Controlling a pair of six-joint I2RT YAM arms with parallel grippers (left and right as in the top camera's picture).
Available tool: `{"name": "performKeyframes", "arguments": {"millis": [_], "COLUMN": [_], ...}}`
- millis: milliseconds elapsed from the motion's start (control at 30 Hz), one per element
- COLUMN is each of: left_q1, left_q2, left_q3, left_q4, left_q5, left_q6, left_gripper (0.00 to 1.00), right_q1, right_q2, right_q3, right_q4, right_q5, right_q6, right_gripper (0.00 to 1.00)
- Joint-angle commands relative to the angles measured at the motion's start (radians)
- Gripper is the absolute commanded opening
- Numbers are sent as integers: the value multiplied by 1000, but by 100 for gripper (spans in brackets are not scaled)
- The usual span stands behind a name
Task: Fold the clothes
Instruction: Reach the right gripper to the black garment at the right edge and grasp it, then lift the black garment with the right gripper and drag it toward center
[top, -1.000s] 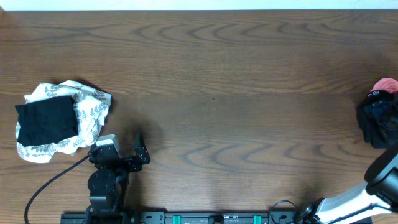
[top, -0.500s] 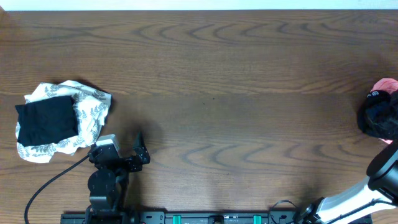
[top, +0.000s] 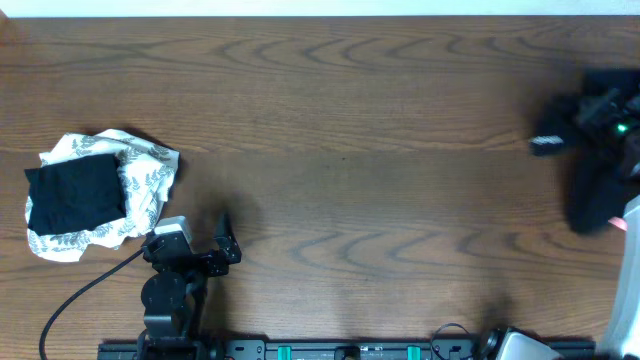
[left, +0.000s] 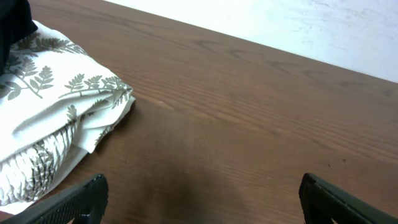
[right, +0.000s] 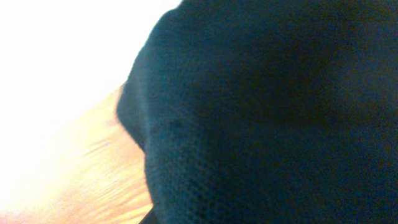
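- The leaf-print garment (top: 145, 170) lies bunched near the left edge of the counter (top: 380, 110), about halfway between the far and near edges.
- A flat black piece (top: 75, 195) rests on top of it, covering much of its left part.
- In the left wrist view the leaf-print garment (left: 56, 118) fills the left side, its folds resting on the bare counter (left: 261, 106).
- The left gripper (top: 228, 240) sits near the near-left corner, just beside the leaf-print garment and not touching it.
- In its own view the left gripper (left: 202, 186) has its jaws spread wide, with only bare wood between them; it holds nothing.
- A dark cable (top: 80, 300) curves from the left arm toward the near edge.
- At the right edge, toward the far-right corner, a black garment (top: 590, 195) shows as a blurred dark mass around the end of the right arm (top: 620, 128), where a small green light glows.
- In the right wrist view the black garment (right: 267, 112) sits so close to the lens that its knit fills nearly everything, with a strip of counter (right: 93, 180) at the lower left.
- The right gripper is hidden by that fabric and blur, so we cannot tell how far it is open, but it grips the cloth and holds it up off the counter.
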Motion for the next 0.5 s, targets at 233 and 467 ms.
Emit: {"name": "performKeyframes", "arguments": {"millis": [233, 467], "left_q1": [4, 4], "left_q2": [-6, -6], "left_q3": [-22, -22], "left_q4": [-6, -6], "left_q5": [-1, -1], "left_q6": [21, 21], "left_gripper": [98, 98], "right_q1": [261, 310], "right_q2": [-71, -68], "right_q3": [15, 14], "right_q4": [81, 76], "right_q5": [-298, -288], "right_q6": [-253, -253], "right_gripper": [1, 1]}}
